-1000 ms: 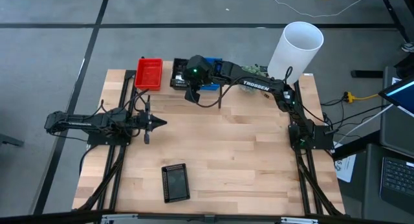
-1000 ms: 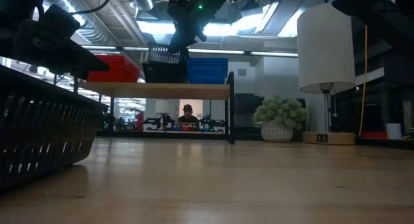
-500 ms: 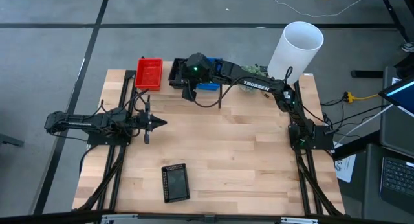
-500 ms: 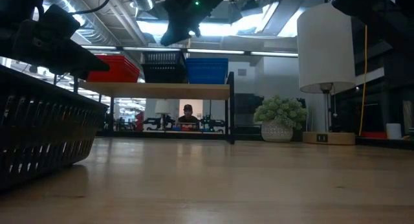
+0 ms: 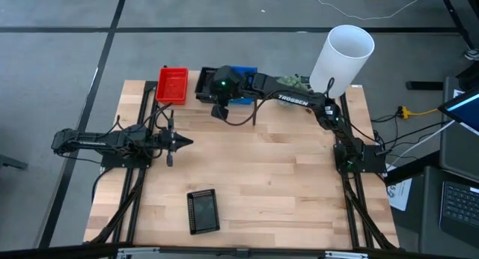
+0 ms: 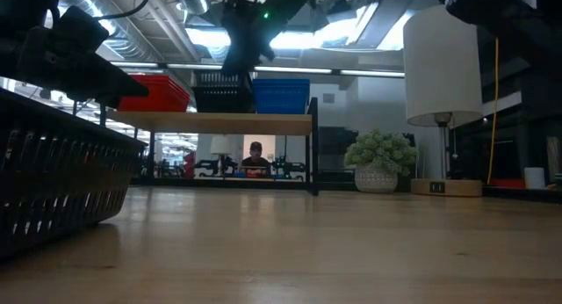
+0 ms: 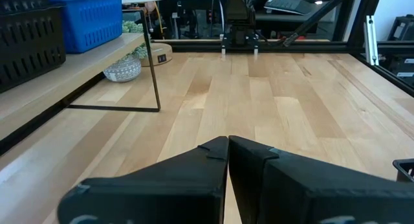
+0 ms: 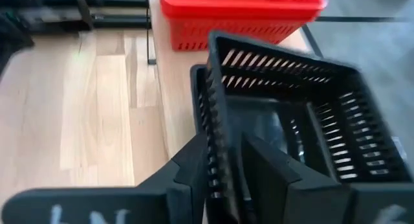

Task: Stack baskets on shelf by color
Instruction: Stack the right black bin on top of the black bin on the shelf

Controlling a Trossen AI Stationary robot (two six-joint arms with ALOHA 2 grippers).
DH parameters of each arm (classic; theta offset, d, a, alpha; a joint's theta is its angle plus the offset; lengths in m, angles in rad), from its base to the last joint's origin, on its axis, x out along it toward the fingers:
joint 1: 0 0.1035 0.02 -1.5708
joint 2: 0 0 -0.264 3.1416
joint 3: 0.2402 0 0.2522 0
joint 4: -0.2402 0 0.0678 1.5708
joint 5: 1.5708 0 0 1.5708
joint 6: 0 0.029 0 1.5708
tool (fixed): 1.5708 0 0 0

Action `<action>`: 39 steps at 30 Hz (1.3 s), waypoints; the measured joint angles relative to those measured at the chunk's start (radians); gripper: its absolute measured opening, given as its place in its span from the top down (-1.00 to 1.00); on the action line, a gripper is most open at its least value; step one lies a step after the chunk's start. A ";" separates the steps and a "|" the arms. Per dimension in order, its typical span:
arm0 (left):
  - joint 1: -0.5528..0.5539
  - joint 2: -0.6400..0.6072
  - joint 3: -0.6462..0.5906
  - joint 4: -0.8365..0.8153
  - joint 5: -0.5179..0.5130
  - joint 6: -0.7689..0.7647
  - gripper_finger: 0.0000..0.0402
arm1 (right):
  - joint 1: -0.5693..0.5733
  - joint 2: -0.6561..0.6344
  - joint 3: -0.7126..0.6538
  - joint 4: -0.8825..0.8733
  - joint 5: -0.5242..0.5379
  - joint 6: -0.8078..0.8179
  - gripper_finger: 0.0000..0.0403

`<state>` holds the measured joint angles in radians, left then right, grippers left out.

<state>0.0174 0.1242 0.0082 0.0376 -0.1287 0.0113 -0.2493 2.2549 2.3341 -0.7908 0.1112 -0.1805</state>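
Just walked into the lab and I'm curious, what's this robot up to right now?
It is sorting baskets by colour onto the shelf. The right pincer is up at the shelf, its fingers straddling the wall of a black basket set on the black stack, between the red baskets and the blue baskets. The left pincer waits shut over the table's left side. One more black basket lies on the table near the front.

On the shelf (image 5: 196,102) at the table's (image 5: 284,177) far edge, three stacks sit side by side, the mid one (image 5: 206,82) btwn the other two (image 5: 172,84) (image 5: 244,85). R gripper (image 5: 218,103) is over the mid stack (fingers astride its wall). L gripper (image 5: 183,142) is nearer, at the left side; a lone basket (image 5: 202,210) lies at the near edge, and a lamp (image 5: 340,58) stands at the far right corner.
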 joint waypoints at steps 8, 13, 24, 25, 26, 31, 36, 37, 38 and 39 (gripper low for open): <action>0.000 0.000 0.000 0.000 0.000 0.000 0.97 | 0.000 0.020 0.000 0.002 -0.011 0.020 0.53; 0.000 0.000 0.000 0.000 0.000 0.000 0.97 | 0.000 0.024 -0.001 0.064 0.018 0.004 0.53; 0.000 0.000 0.000 0.000 0.000 0.000 0.97 | 0.003 0.024 0.000 0.126 -0.015 -0.032 0.53; 0.000 0.000 0.000 0.000 0.000 0.000 0.97 | 0.003 0.024 0.000 0.136 -0.016 -0.034 0.53; 0.000 0.000 0.000 0.000 0.000 0.000 0.97 | 0.003 0.024 0.000 0.145 -0.016 -0.036 0.53; 0.000 0.000 0.000 0.000 0.000 0.000 0.97 | 0.003 0.024 0.000 0.176 -0.017 -0.038 0.53; 0.000 0.000 0.000 0.000 0.000 0.000 0.97 | 0.003 0.023 0.000 0.189 0.051 -0.038 0.53; 0.000 0.000 0.000 0.000 0.000 0.000 0.97 | 0.003 0.023 0.000 0.170 0.071 -0.038 0.53; 0.000 0.000 0.000 0.000 0.000 0.000 0.97 | 0.003 0.023 0.000 0.149 0.075 -0.037 0.53; 0.000 0.000 0.000 0.000 0.000 0.000 0.97 | 0.003 0.023 0.000 0.133 0.075 -0.035 0.53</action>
<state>0.0172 0.1240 0.0082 0.0376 -0.1291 0.0113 -0.2466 2.2776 2.3337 -0.6581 0.1865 -0.2153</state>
